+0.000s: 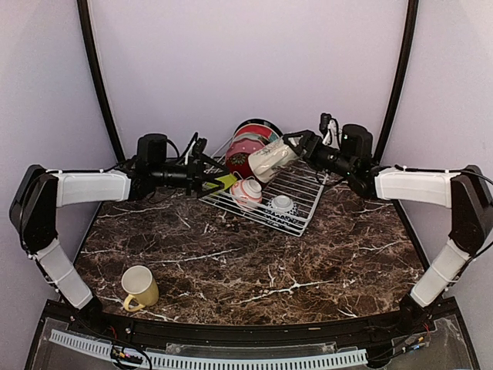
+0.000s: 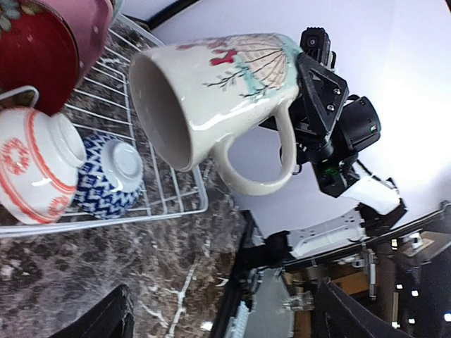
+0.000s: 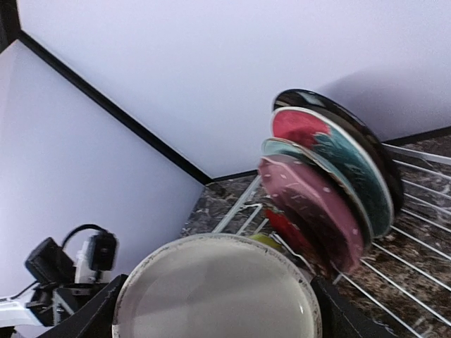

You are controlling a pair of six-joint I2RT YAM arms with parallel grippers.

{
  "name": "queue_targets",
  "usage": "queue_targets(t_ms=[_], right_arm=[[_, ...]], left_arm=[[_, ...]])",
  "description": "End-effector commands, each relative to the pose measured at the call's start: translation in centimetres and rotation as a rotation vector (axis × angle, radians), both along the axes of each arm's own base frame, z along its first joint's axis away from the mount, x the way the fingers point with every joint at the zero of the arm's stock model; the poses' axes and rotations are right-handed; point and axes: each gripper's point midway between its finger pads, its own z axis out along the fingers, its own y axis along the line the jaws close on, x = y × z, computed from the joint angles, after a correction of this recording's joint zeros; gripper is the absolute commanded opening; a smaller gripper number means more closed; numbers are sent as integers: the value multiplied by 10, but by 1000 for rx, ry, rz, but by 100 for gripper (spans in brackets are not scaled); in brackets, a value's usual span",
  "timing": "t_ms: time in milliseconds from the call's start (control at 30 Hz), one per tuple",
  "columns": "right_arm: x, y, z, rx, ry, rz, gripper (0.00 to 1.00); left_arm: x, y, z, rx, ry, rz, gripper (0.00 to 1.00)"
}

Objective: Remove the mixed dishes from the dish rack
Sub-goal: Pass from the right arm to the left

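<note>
A: Where's the beige mug (image 1: 268, 160)?
B: Clamped in the right gripper (image 1: 293, 146), tipped sideways, above the dish rack (image 1: 300, 212), just beside the plates (image 1: 253, 137).
A: Left gripper (image 1: 203, 177)?
B: Fingers apart, empty, at the rack's left edge.
A: Advice?
B: Swing it clear of the plates, turn it upright, and set it down apart from the yellow mug (image 1: 139, 287).

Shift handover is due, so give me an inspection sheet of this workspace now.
Surface: dark marble table, one yellow mug standing on it.
Job's things: beige mug held aloft on its side above dish rack; plates upright, red-and-white bowl and blue-patterned bowl upturned in it.
Clutter: nothing seen.
Claws: right claw shut on the beige mug; left claw open.
Cables: black cables at both wrists.
Surroundings: pale walls, black poles.
</note>
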Motion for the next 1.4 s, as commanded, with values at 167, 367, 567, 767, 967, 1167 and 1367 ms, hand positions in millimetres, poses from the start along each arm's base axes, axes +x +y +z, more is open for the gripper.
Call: queue_targets(t_ms=[167, 367, 567, 767, 967, 1167, 1367], right_arm=[[-42, 63, 94, 326, -285, 253, 0], [-50, 78, 81, 353, -271, 302, 0], [-61, 88, 74, 388, -264, 353, 0], [-78, 98, 71, 449, -316, 422, 0], [-87, 100, 66, 472, -349, 448, 0], [-88, 96, 42, 370, -267, 407, 13], [-85, 77, 1, 225, -116, 346, 88]], left_arm=[[-21, -12, 40, -329, 88, -176, 82], [-22, -6, 57, -427, 75, -186, 70], [-20, -4, 56, -433, 76, -176, 60], [-21, -3, 65, -460, 58, -186, 43], [-24, -1, 75, -483, 37, -197, 25], [-22, -1, 80, -442, 26, -169, 1], [-29, 9, 61, -231, -22, -43, 1]])
